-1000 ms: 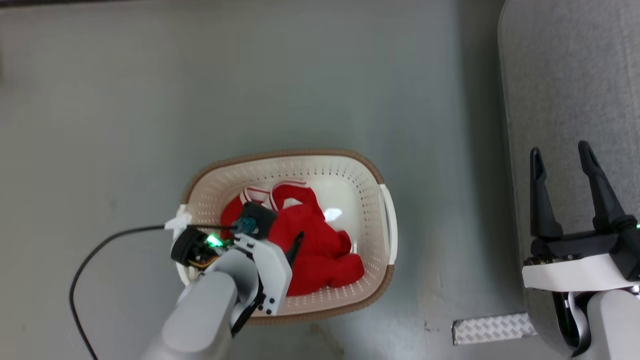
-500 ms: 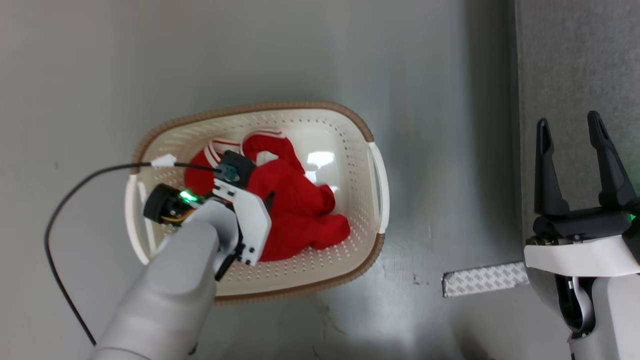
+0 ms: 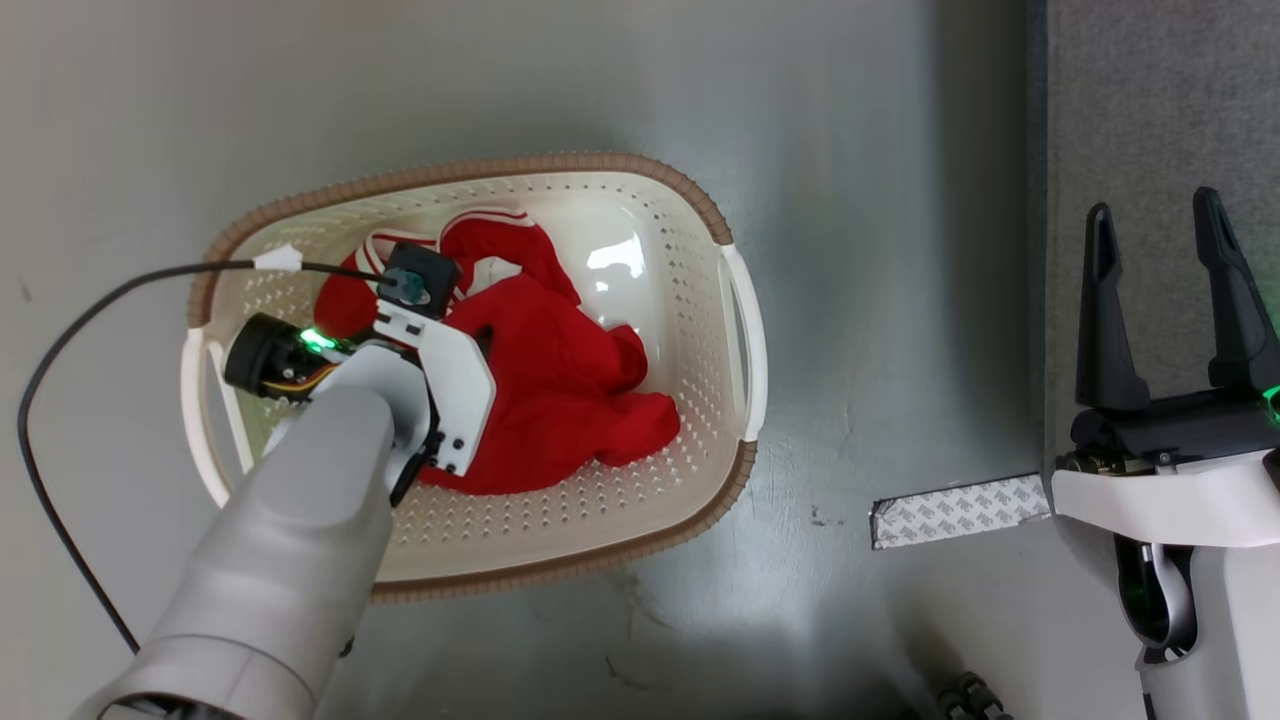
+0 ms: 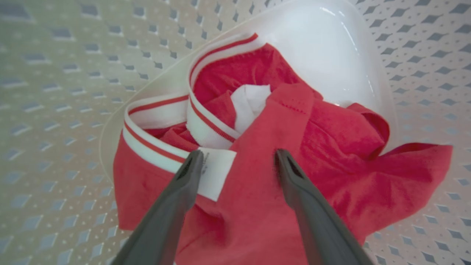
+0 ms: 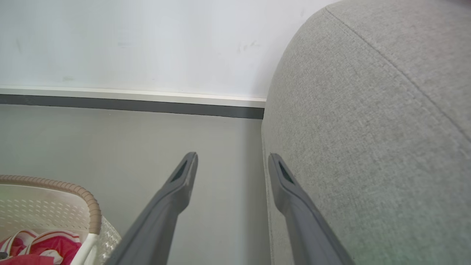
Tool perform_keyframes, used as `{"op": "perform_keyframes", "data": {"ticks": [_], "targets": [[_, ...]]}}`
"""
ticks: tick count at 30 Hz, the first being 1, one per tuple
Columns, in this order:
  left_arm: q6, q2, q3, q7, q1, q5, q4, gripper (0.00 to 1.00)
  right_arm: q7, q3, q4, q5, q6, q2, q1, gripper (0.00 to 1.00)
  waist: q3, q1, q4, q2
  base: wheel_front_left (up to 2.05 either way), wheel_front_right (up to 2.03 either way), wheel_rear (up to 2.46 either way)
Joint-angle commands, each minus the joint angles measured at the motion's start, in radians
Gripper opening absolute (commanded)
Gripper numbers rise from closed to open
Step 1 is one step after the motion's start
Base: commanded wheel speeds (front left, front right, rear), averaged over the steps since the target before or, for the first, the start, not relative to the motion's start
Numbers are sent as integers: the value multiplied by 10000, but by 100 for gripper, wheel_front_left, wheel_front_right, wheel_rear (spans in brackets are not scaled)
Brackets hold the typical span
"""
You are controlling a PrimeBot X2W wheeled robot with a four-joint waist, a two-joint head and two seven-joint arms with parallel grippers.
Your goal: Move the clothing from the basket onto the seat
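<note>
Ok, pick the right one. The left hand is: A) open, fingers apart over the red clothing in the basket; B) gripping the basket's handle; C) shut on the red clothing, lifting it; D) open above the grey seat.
A: the left wrist view shows the left hand open and empty over the clothing, inside the basket.
</note>
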Motion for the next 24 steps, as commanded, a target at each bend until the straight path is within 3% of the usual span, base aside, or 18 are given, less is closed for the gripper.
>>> {"op": "perform_keyframes", "data": {"ticks": [1,11,22,23,24], "targets": [[44,28,5,-12,-141,-3,108,100,22,-66,142,-6,-22,-14,-43,100,80,1,-4,0,0,0,0],[-8,-66,-176,-186,-477,-106,758,100,34,-64,82,-41,1,-14,45,100,475,1,-56,0,0,0,0],[-361,-378,-583,-65,-467,-272,1166,100,59,-201,53,-124,1,-17,162,100,593,1,-62,0,0,0,0],[-376,-402,-654,-44,-429,-274,1188,93,59,-208,47,-133,1,-18,164,100,591,1,-70,0,0,0,0],[-416,-418,-698,-58,-410,-294,1195,45,59,-222,42,-144,1,-20,171,100,588,1,-74,0,0,0,0]]}}
